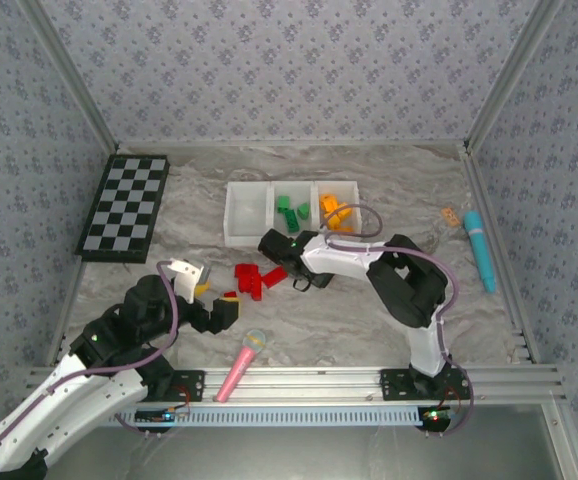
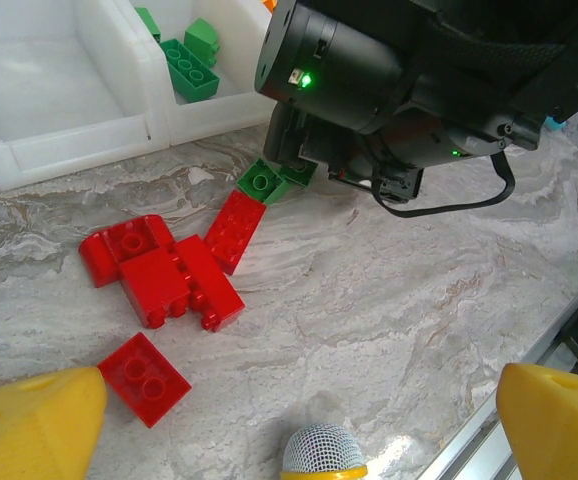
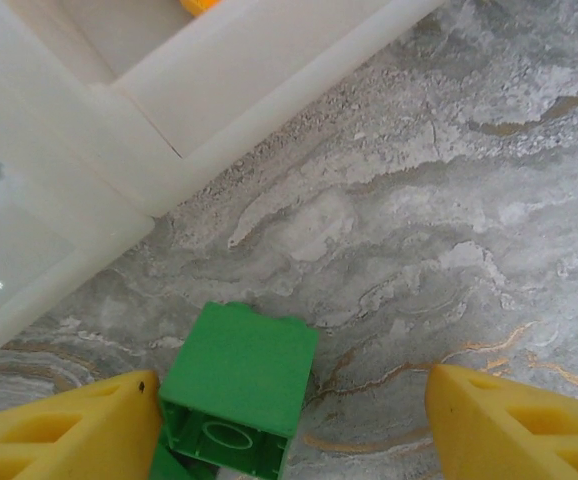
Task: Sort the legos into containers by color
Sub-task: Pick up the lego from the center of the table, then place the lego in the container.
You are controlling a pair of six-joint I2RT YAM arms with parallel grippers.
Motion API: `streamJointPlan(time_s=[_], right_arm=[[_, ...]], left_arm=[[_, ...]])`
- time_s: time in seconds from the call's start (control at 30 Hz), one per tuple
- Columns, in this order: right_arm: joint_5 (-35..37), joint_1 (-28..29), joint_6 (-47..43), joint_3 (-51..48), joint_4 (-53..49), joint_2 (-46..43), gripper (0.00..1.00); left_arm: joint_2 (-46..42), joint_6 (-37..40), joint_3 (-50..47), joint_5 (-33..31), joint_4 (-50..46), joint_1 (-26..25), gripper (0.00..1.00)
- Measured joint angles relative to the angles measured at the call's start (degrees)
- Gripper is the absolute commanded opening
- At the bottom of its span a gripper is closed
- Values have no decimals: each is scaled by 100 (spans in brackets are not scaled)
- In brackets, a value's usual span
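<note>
the whole move hinges on one small green plastic brick (image 3: 239, 385), which is seen lying on the grey marbled tabletop (image 3: 449, 230), just on the near side of the row of three white translucent bins (image 1: 244, 240). it's framed between the yellow fingers of the right gripper (image 3: 289, 430), but it isn't centred. it's pressed against one finger while a clear gap is left to the other, so the claw is read as partly spread and not clamped on anything yet. the brick looks close to square from the wrist, so no real long axis can be made out. a hollow face is shown toward the camera, so it's probably tipped on its side. a second green bit seems to be tucked beside it, but that's hard to tell.

the right arm is stretched leftward across the table with its wrist bent down over the brick, so it's clearly the nearer one. the middle bin (image 2: 219, 112), where green pieces are seen, sits just beyond on the far side, so only a short lift and carry is judged to be needed.

the left gripper (image 2: 294, 418) is held wide open with nothing in it, at the near left, looking over the cluster of red plastic bricks (image 2: 169, 275).
</note>
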Motion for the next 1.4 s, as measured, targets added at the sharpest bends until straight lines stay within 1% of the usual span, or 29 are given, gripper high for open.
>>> streamJointPlan(time_s=[0.1, 0.17, 0.23, 0.27, 0.37, 0.43, 0.47, 0.5, 0.67, 0.77, 0.93, 1.03, 1.1, 1.17, 1.23, 1.3, 1.4], right_arm=[[-9, 0, -28, 66, 20, 105, 66], [-22, 0, -39, 109, 57, 138, 56], [-26, 0, -55, 109, 107, 142, 53], [-24, 0, -72, 109, 125, 142, 45], [-31, 0, -90, 107, 157, 151, 41], [-33, 0, -96, 107, 155, 170, 32], [-2, 4, -94, 107, 153, 179, 30], [4, 11, -98, 107, 146, 179, 25], [166, 74, -149, 107, 50, 179, 22], [431, 155, -317, 55, -74, 96, 21], [1016, 361, -990, -4, -153, -612, 18], [1224, 385, -1794, -2, 107, -1239, 20], [1110, 240, -2507, -4, 590, -1637, 21], [804, -17, -3088, -4, 1051, -1888, 21], [358, -417, -3657, -4, 1517, -2011, 21], [-74, -769, -4076, 57, 1720, -1971, 21], [-723, -1257, -4603, 450, 1681, -1609, 21]], left_arm=[[0, 0, 0, 0, 0, 0, 100], [0, 0, 0, 0, 0, 0, 100], [0, 0, 0, -2, 0, 0, 100], [0, 0, 0, 0, 0, 0, 100], [0, 0, 0, -2, 0, 0, 100], [0, 0, 0, -2, 0, -2, 100], [0, 0, 0, -2, 0, 0, 100], [0, 0, 0, -2, 0, -2, 100], [0, 0, 0, -2, 0, -2, 100], [0, 0, 0, -17, 0, -4, 100], [4, 0, 0, -24, 0, -4, 100], [13, 0, 0, -24, 0, -7, 100], [13, 0, 0, -24, 0, -7, 100], [22, 0, 0, -26, 0, -7, 100], [46, 0, 0, -28, 0, -4, 100], [72, 0, 0, -44, -4, -7, 100], [98, 0, 0, -81, -11, -7, 100]])
